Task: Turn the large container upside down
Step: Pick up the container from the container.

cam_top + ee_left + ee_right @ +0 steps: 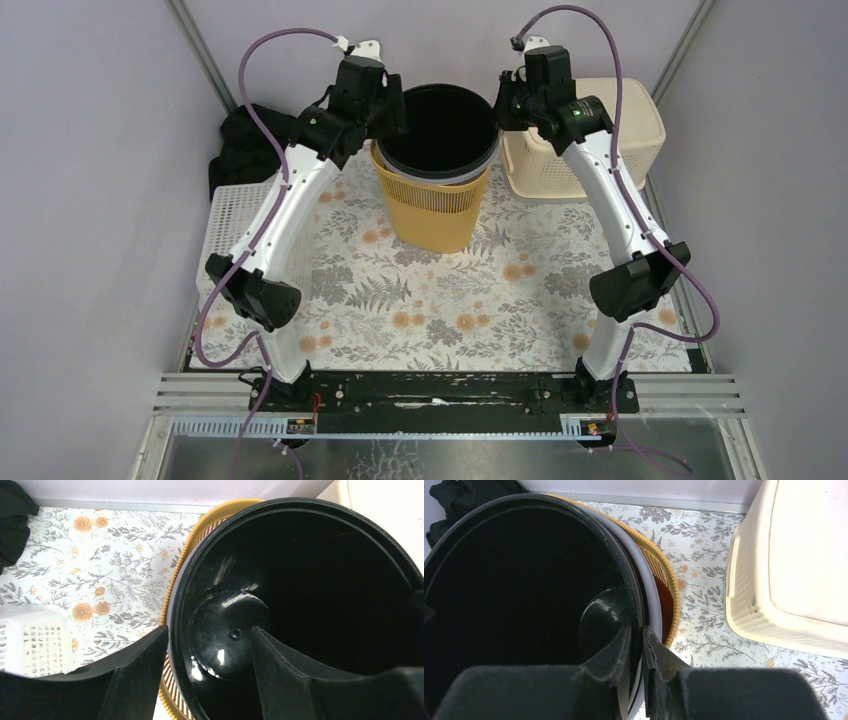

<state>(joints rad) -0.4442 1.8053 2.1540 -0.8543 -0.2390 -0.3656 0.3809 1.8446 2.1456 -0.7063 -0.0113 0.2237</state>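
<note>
The large container is a glossy black bucket (pixel 440 130), standing upright and nested in a yellow slatted basket (pixel 435 215) at the back middle of the table. My left gripper (pixel 395 110) is at its left rim. In the left wrist view this gripper (pixel 209 630) is open and straddles the black wall (pixel 177 605), one finger outside and one inside, without pinching it. My right gripper (pixel 500 105) is at the right rim. The right wrist view shows this gripper (pixel 637 627) shut on the bucket's thin rim (pixel 636 595), with the yellow basket (pixel 664 575) just beyond.
A cream lidded basket (pixel 590 150) stands close to the right of the bucket, also large in the right wrist view (pixel 794 560). A white mesh tray (pixel 235 215) lies at the left edge, with a black cloth (pixel 240 140) behind it. A floral mat (pixel 450 300) covers the table.
</note>
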